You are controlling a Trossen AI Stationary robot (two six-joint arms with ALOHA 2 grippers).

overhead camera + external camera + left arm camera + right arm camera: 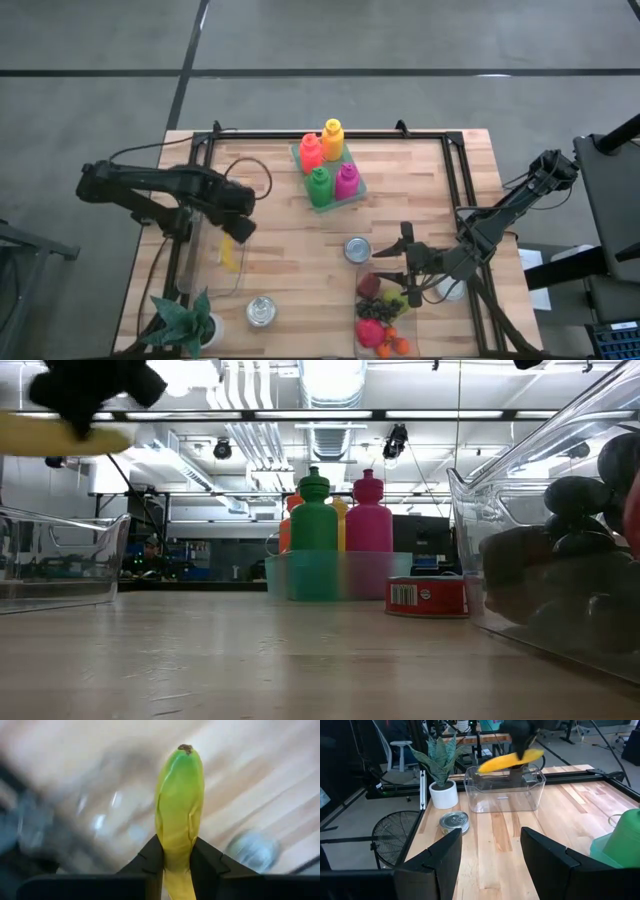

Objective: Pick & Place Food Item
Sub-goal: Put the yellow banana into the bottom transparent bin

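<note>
Left gripper (236, 230) pinching a banana (229, 256), fingers narrowed to the fruit's width. In left wrist view, both dark fingers (150, 860) pressed against banana's (178, 820) sides near its lower end; green-yellow body rising up the frame centre, brown tip at top. Seen from above at left-centre of frame, over a clear bin (213, 262) at table's left edge; banana showing yellow just below the gripper, within the bin's outline. In low view, banana (65, 438) at upper left of frame, lying level, well above the bin's (60, 565) rim, dark gripper (95, 385) on top of it. In right wrist view, banana (510, 760) tilted, held up over the bin (504, 790) at upper centre of frame, not touching its walls.

Right gripper (405, 262) at lower right of centre in high view, fingers spread partway, nothing between them; right wrist view showing bare wood in the gap between its own fingers (440, 860).

Second clear bin (385, 318) with mixed fruit at lower centre-right. Tin can (357, 249) just above that bin; another can (261, 311) at lower left near a potted plant (190, 318). Tray of four coloured bottles (328, 168) at upper centre of wooden table (420, 190).
</note>
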